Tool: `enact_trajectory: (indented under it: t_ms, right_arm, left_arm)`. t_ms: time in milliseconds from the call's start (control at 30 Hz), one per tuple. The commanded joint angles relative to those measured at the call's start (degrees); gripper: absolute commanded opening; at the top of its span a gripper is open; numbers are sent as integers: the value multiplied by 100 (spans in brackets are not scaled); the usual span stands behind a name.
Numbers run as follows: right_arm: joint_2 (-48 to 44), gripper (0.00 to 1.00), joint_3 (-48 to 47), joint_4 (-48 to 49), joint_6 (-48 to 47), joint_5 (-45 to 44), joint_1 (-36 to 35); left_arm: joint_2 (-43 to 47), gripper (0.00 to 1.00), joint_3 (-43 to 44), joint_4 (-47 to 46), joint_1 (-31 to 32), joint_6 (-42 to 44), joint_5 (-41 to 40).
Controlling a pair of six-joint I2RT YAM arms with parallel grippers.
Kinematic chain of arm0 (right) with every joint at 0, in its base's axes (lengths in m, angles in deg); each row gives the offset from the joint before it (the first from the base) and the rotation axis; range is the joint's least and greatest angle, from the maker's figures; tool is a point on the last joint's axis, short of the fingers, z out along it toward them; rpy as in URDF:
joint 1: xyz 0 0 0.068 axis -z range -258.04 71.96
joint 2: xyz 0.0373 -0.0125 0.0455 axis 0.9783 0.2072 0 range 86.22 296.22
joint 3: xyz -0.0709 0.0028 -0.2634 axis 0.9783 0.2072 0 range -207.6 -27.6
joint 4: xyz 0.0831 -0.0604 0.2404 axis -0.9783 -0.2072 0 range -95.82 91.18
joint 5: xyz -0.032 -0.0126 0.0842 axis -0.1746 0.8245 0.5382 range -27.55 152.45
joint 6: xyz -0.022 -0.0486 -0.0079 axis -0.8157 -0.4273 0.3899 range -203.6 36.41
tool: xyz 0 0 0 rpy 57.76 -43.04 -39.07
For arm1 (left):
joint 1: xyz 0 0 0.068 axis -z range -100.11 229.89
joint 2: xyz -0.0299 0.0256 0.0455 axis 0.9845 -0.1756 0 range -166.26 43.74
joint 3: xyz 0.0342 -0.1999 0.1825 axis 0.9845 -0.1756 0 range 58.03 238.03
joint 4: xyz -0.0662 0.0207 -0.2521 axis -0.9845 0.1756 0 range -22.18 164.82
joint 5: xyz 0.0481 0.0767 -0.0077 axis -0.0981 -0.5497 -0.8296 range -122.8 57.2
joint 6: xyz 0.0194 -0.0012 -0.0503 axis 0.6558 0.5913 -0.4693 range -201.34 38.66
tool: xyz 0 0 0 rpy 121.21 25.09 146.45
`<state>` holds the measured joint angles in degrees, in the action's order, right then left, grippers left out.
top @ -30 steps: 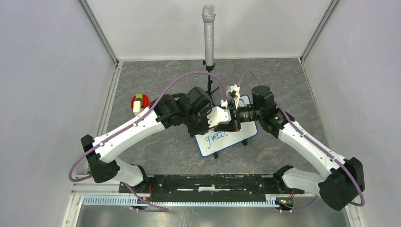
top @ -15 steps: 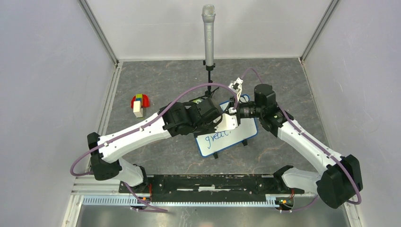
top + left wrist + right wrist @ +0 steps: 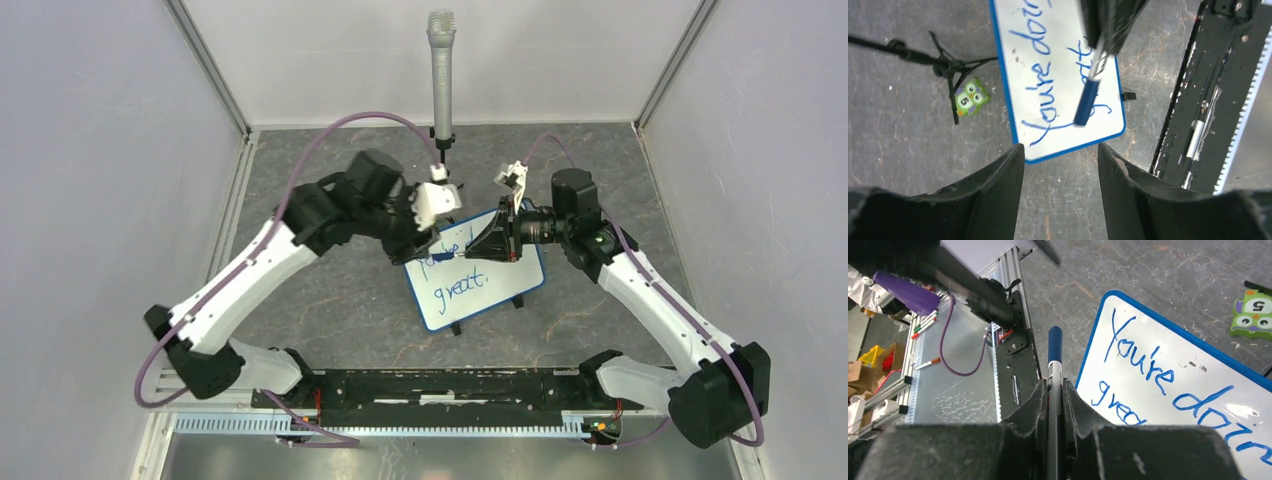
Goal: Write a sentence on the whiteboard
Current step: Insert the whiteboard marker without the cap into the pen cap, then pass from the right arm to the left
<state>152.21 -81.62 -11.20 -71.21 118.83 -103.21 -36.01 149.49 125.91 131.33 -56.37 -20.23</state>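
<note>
- The whiteboard (image 3: 505,280) sits on its small feet mid-bench (image 3: 330,300), between both arms, where either can reach it.
- The sentence (image 3: 1148,365), in blue, seems to read "You're doing" over "great."; I'd judge the writing finished.
- The right pincer (image 3: 1054,390) is clamped on the marker (image 3: 1054,347), holding it clear of the board; the blue end looks capped.
- The left pincer (image 3: 1060,165) hovers over the board's corner, jaws apart and empty.
</note>
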Motion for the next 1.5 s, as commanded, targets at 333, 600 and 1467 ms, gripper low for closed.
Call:
enact_trajectory:
  t_ms: [333, 600, 1467]
  right_arm:
    - [-446, 0, -171, 123, -638, 903, -213]
    - [-458, 0, -389, -125, -851, 948, -409]
    - [-94, 12, -166, 1063, 881, 927, -302]
  left_arm:
    - [186, 72, -720, -243, -1013, -1407, 3464]
    - [36, 67, -986, -533, -1000, -1665, 3834]
    - [474, 2, -1126, -957, -1417, -1768, 2971]
